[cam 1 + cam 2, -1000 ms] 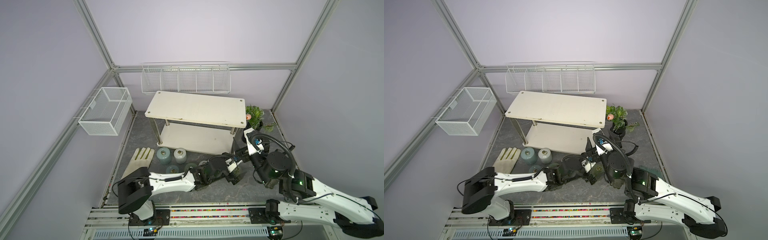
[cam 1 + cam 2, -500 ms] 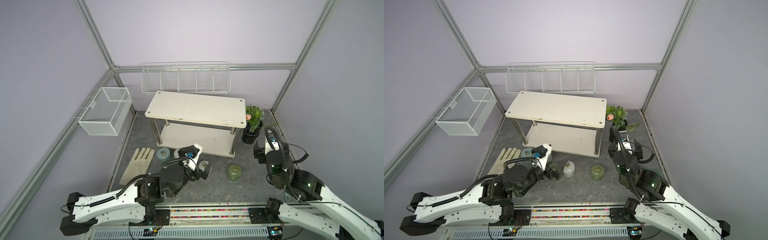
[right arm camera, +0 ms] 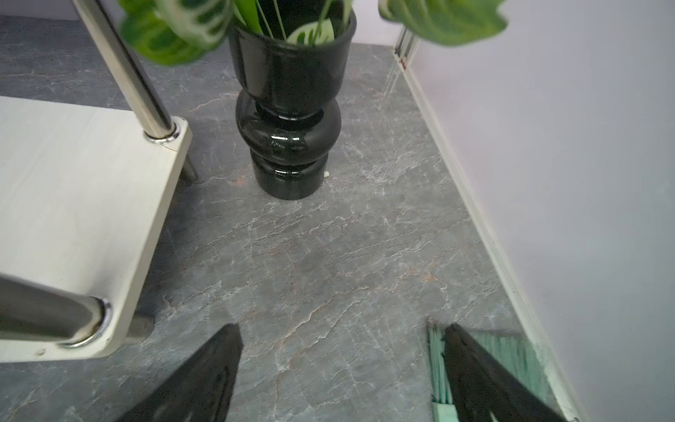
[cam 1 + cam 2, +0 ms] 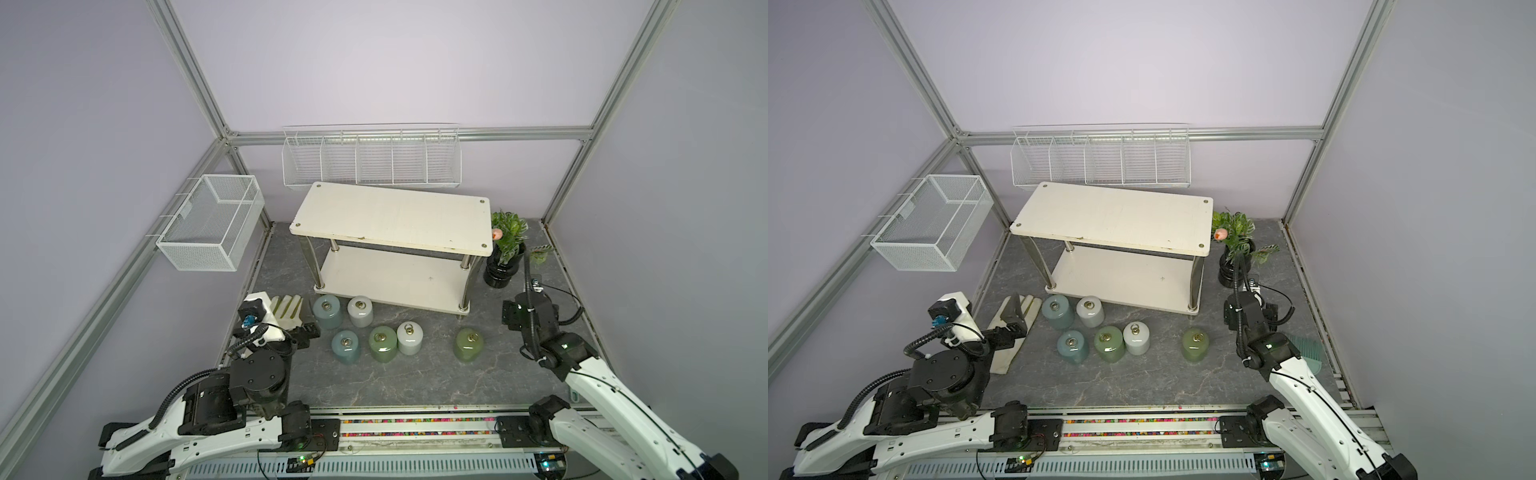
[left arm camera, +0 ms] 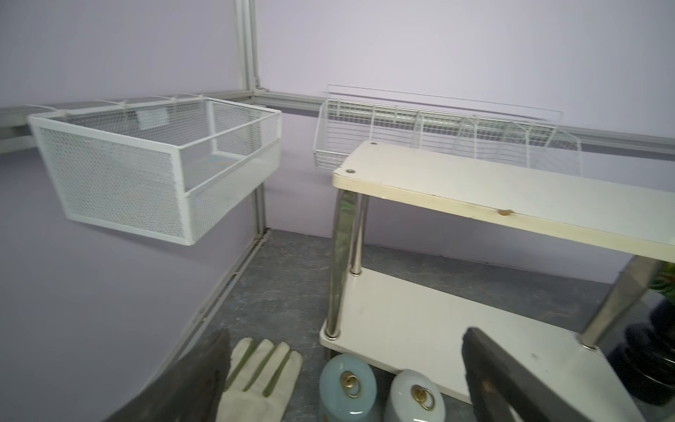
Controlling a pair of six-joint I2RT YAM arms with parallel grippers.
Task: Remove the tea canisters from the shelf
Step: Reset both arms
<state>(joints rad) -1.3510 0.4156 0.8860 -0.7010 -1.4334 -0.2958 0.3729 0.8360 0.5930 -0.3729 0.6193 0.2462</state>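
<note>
The shelf point(image 4: 390, 212) point(image 4: 1113, 216) holds nothing on either board. Several tea canisters stand upright on the floor in front of it. A blue-grey one point(image 4: 327, 311) and a white one point(image 4: 360, 311) are nearest its lower board. In front of them stand a blue-grey point(image 4: 345, 345), a green point(image 4: 382, 343) and a white one point(image 4: 409, 337). Another green one point(image 4: 469, 345) stands apart to the right. My left gripper point(image 4: 1014, 322) point(image 5: 345, 336) hangs open and empty over a glove, left of the canisters. My right gripper point(image 3: 341, 329) is open and empty above bare floor, right of the shelf.
A cream glove point(image 4: 286, 309) point(image 5: 255, 380) lies at the left. A black vase point(image 3: 288, 128) with a plant stands by the shelf's right end. A pale green ribbed thing point(image 3: 511, 358) lies by the right wall. Two white wire baskets point(image 4: 208, 222) point(image 4: 370, 160) hang on the walls.
Both arms have drawn back from the middle of the floor to the two sides. The green canister they were at now stands alone on the floor at the right.
</note>
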